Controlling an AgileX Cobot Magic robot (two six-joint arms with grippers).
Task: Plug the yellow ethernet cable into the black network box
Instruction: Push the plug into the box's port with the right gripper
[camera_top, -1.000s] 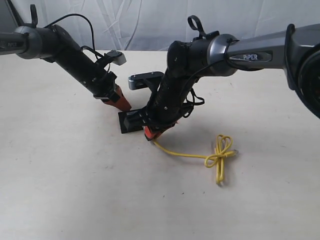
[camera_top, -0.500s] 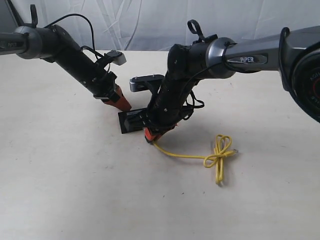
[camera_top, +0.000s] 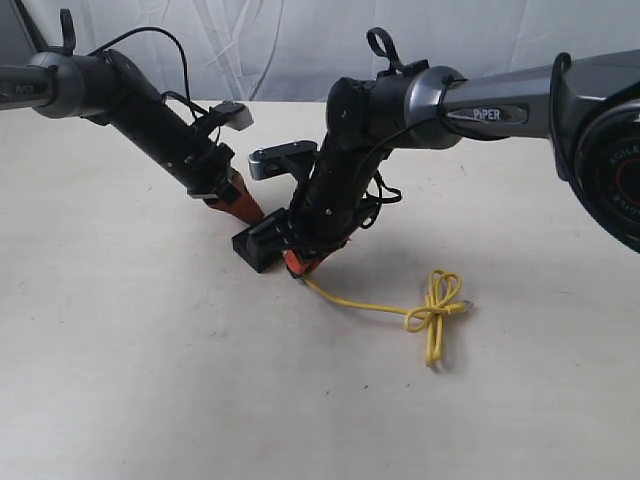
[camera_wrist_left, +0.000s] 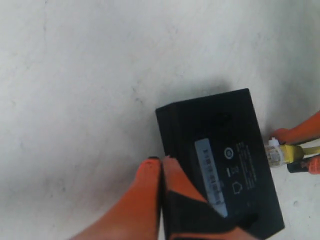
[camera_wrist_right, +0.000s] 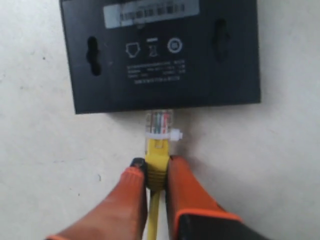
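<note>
My right gripper (camera_wrist_right: 156, 169) is closed on the thin, bright yellow ethernet cable (camera_wrist_right: 158, 150). Its two orange fingers (camera_wrist_right: 187, 195) pinch the yellow boot just behind the clear plastic plug (camera_wrist_right: 160, 121). The plug points straight at the small, flat, rectangular black network box (camera_wrist_right: 165, 55), and its tip meets the box's near side face. Nearly the whole clear body shows outside the box, so I judge it lined up at the port but not yet seated. The port itself is hidden from my cameras.

My left gripper (camera_wrist_left: 161, 164) sits on the side of the box opposite the plug. Its fingers are pressed together with nothing between them, and one lies over the box's top beside the pale label strip (camera_wrist_left: 210, 175). I take it to be bracing the box against the push.

Away from the box, the rest of the cable trails across the pale tabletop (camera_top: 150, 380) to its knotted loop (camera_top: 440, 305), well apart from the box, with the far end lying loose.

Grasping and aligning look done. What's left is the final push until the plug goes fully home, then letting go.
</note>
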